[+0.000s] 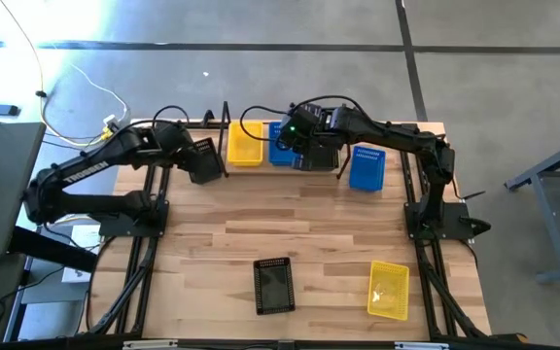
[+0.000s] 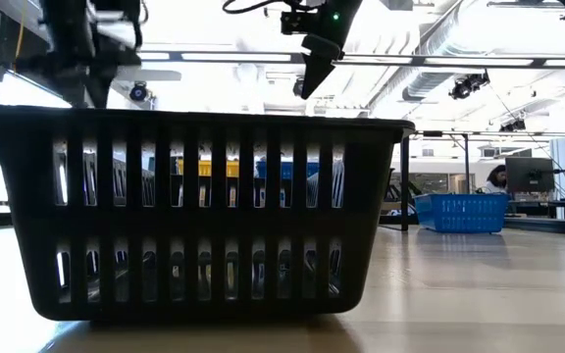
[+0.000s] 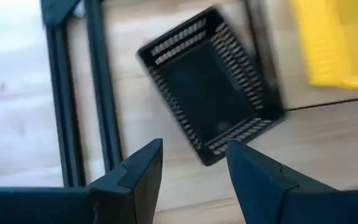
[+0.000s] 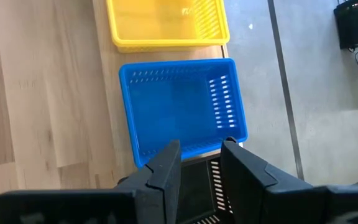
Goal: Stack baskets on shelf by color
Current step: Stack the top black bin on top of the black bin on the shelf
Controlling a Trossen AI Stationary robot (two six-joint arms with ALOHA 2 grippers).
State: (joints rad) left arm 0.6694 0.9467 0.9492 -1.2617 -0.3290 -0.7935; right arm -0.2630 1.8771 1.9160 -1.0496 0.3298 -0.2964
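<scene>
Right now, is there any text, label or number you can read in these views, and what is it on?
White lettering on the left arm: too small to read.
Baskets, shelf, table, right arm: no readable text in any view.
Monitor in the room behind: nothing legible.

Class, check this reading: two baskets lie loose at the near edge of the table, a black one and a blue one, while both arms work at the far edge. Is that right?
Not quite. In the high view the two loose near-edge baskets are a black basket and a yellow basket, not a blue one. The two blue baskets sit at the far edge. The rest holds: both arms are at the far edge.
</scene>
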